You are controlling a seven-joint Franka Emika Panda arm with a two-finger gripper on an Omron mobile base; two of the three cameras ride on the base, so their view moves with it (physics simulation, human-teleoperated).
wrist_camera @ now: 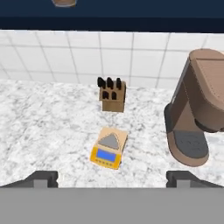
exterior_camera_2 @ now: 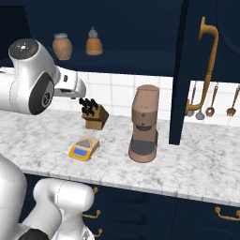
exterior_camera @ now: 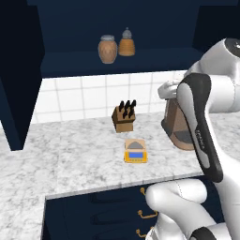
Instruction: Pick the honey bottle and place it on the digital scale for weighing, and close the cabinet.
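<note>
Above the marble bench (exterior_camera: 61, 154), the end effector (wrist_camera: 111, 177) hangs wide open and empty over the digital scale (exterior_camera: 135, 151). Beyond, on the open cabinet (exterior_camera: 21, 84) shelf, the honey bottle (exterior_camera: 107, 49) waits: likely rigid, smooth, slippery; best gripped across its belly.

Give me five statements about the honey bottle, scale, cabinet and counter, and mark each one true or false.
1. The honey bottle stands on the cabinet shelf. True.
2. The digital scale already carries the bottle. False: its plate is bare.
3. The cabinet doors are shut. False: they stand open.
4. The knife block stands behind the scale, nearer the tiled wall. True.
5. The gripper holds the bottle. False: its fingers are apart with nothing between them.
</note>
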